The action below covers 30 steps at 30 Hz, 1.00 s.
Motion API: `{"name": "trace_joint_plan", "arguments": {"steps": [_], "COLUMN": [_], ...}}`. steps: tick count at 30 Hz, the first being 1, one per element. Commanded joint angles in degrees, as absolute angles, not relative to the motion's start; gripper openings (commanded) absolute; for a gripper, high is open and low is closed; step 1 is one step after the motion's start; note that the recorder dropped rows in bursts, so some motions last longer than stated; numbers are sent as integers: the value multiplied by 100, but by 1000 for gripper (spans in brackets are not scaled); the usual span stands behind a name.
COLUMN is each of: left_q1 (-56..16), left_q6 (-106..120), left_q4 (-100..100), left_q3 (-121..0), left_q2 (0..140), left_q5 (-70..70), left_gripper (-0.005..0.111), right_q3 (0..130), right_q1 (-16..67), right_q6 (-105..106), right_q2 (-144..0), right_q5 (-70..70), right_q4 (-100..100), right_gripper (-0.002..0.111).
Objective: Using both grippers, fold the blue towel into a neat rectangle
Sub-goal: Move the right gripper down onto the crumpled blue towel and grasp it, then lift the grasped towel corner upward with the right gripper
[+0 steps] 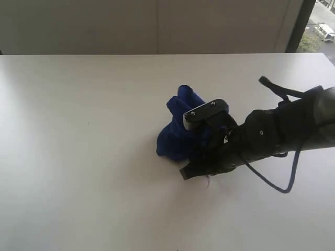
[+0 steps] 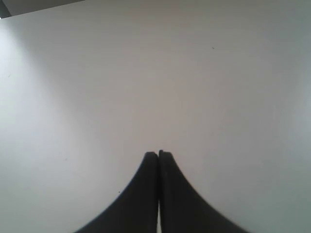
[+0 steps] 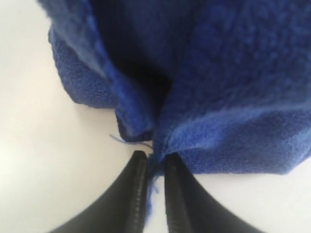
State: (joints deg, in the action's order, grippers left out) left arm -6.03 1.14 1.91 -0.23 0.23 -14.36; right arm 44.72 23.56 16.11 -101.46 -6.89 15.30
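Observation:
The blue towel (image 1: 180,125) lies crumpled in a heap near the middle of the white table (image 1: 78,157). My right gripper (image 1: 187,170) reaches in from the right and sits low at the heap's near edge. In the right wrist view the towel (image 3: 218,87) fills most of the frame, and the right gripper (image 3: 154,158) is closing on a thin edge of it, with loose threads hanging between the fingers. My left gripper (image 2: 158,154) is shut with nothing in it, over bare table (image 2: 146,73). It does not show in the exterior view.
The black right arm (image 1: 282,130) with its looping cable (image 1: 285,185) lies across the table's right side. A wall and a window strip run behind the table's far edge.

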Motion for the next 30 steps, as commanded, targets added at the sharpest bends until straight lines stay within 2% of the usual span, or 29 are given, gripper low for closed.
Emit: {"name": "trace_joint_plan", "arguments": {"steps": [1, 7, 13, 22, 30], "left_q1": [-586, -586, -586, -586, -586], "left_q6": [128, 128, 128, 130, 130], "left_q4": [188, 188, 188, 177, 177], "left_q3": [0, 0, 0, 0, 0], "left_q2": [0, 0, 0, 0, 0], "left_q5": [-1459, -1459, -1459, -1459, -1459], "left_gripper": [0, 0, 0, 0, 0], "right_q3": [4457, 4457, 4636, 5865, 6986], "right_q1": [2334, 2334, 2334, 2334, 2334], "right_q6": [1679, 1679, 1679, 1679, 1687], "right_q2": [-10155, -9952, -9105, -7953, -7789], "right_q5": [-797, -1044, -1643, -3335, -4259], "right_q4": [1204, 1179, 555, -998, -1506], "right_gripper": [0, 0, 0, 0, 0]}}
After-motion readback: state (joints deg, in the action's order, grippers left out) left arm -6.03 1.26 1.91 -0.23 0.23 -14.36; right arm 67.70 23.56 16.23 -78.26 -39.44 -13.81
